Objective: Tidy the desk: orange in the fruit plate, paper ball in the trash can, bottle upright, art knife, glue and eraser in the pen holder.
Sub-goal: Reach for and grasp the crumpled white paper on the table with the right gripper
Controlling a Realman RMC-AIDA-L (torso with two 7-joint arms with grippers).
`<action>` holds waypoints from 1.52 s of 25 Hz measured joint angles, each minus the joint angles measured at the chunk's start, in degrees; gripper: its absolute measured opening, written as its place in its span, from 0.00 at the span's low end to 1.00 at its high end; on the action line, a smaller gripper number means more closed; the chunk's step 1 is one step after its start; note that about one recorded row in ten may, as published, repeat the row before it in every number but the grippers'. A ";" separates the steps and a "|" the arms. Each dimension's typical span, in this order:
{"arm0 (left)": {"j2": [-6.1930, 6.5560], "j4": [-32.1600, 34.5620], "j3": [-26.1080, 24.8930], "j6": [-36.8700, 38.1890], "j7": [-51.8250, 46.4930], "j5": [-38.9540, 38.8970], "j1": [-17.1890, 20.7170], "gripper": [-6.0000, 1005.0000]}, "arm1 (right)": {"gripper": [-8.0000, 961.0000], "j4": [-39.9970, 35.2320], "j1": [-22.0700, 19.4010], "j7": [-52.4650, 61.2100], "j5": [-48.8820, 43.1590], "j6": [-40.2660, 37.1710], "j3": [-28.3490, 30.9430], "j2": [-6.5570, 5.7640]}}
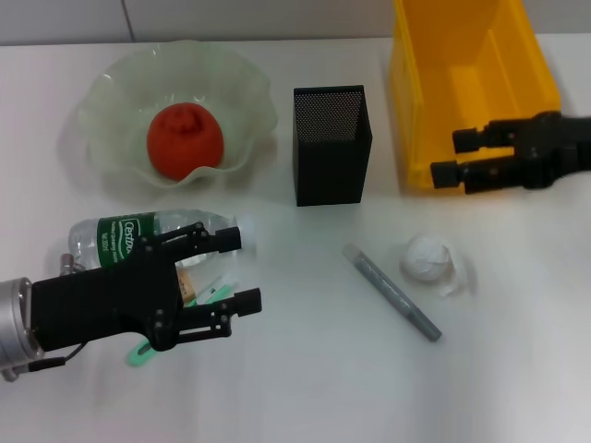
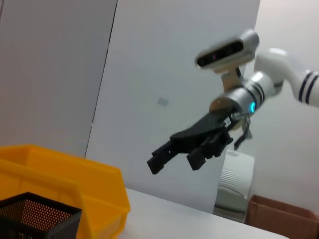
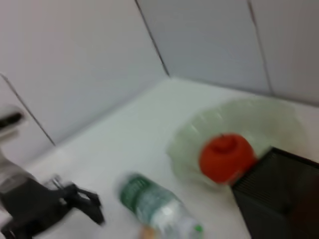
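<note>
Left arm: the black left gripper reaches in from the left edge of the white desk, held level above the near left part, fingers spread apart with nothing between them.
Under the left gripper: a clear plastic water bottle with a green label lies on its side, partly covered by the gripper body; just beside it are a mint-green handled tool and a small tan item, both mostly hidden, so which desk item each is cannot be told.
Fruit plate: the pale green wavy-edged glass fruit plate sits at the far left, and the orange fruit rests inside it; the right wrist view shows the same.
Pen holder: the black mesh square pen holder stands upright near the far middle, just right of the plate; its inside looks dark and nothing shows in it.
Grey stick: a slim grey pen-shaped object lies diagonally on the desk in front of the holder, well apart from it.
Paper ball: the crumpled white paper ball lies just right of the grey stick, on the desk.
Trash can: the yellow plastic bin stands at the far right; no contents show.
Right arm: the black right gripper comes in from the right edge, hovering by the bin's near wall, fingers parted and holding nothing.
</note>
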 joint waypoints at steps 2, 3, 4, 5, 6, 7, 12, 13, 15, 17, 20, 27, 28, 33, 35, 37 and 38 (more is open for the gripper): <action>0.00 -0.40 0.00 -0.27 0.00 0.09 0.01 0.78 | 0.85 -3.51 2.86 4.39 -5.64 -2.19 0.01 -0.19; 0.00 -0.46 0.00 -0.45 0.00 0.11 0.10 0.78 | 0.85 -5.05 4.65 6.57 -9.38 -3.67 -0.01 -0.22; -0.01 -0.47 0.00 -0.49 0.00 0.11 0.12 0.78 | 0.85 -5.90 6.87 8.45 -13.55 -5.48 -0.11 -0.25; 0.00 -0.48 0.00 -0.54 0.00 0.12 0.17 0.78 | 0.85 -6.06 8.17 9.29 -15.77 -6.18 -0.26 -0.25; 0.00 -0.48 0.00 -0.54 0.00 0.12 0.17 0.78 | 0.85 -6.13 9.32 10.01 -17.92 -7.04 -0.58 -0.19; 0.00 -0.48 0.00 -0.54 0.00 0.12 0.17 0.78 | 0.85 -6.13 10.65 10.69 -20.43 -7.80 -1.17 -0.05; 0.00 -0.48 0.00 -0.74 0.06 0.16 0.16 0.78 | 0.85 -4.60 13.39 14.93 -28.64 -7.16 -9.82 0.35; 0.00 -0.48 0.00 -0.74 0.06 0.16 0.16 0.78 | 0.85 -3.93 13.51 15.70 -29.57 -6.42 -11.79 0.38; 0.00 -0.48 0.04 -1.33 0.08 0.22 -0.02 0.78 | 0.85 -2.47 13.65 16.86 -30.68 -4.73 -14.88 0.42; 0.00 -0.47 0.07 -1.55 0.09 0.26 -0.02 0.78 | 0.85 -0.85 13.75 17.89 -31.40 -2.53 -17.47 0.45; 0.00 -0.47 0.08 -1.62 0.09 0.34 -0.02 0.78 | 0.85 0.70 13.81 18.94 -31.93 -0.13 -19.83 0.47; 0.00 -0.47 0.12 -1.98 0.09 0.42 0.00 0.78 | 0.85 5.49 14.22 19.57 -31.82 5.25 -22.87 0.57; 0.00 -0.47 0.32 -2.27 0.09 0.43 -0.03 0.78 | 0.85 6.09 14.31 19.58 -31.82 5.79 -23.16 0.58; 0.00 -0.47 0.54 -2.35 0.09 0.44 -0.12 0.78 | 0.85 8.90 14.83 19.61 -31.77 8.67 -24.18 0.66; -0.03 -0.47 0.55 -2.43 0.09 0.45 -0.15 0.78 | 0.85 9.52 14.89 19.60 -31.73 9.46 -24.44 0.67; -0.06 -0.47 0.54 -2.63 0.11 0.45 -0.18 0.78 | 0.85 9.99 14.97 19.57 -31.73 9.98 -24.62 0.70; -0.06 -0.47 0.54 -2.63 0.11 0.45 -0.18 0.78 | 0.85 10.14 14.99 19.48 -31.73 10.23 -24.68 0.72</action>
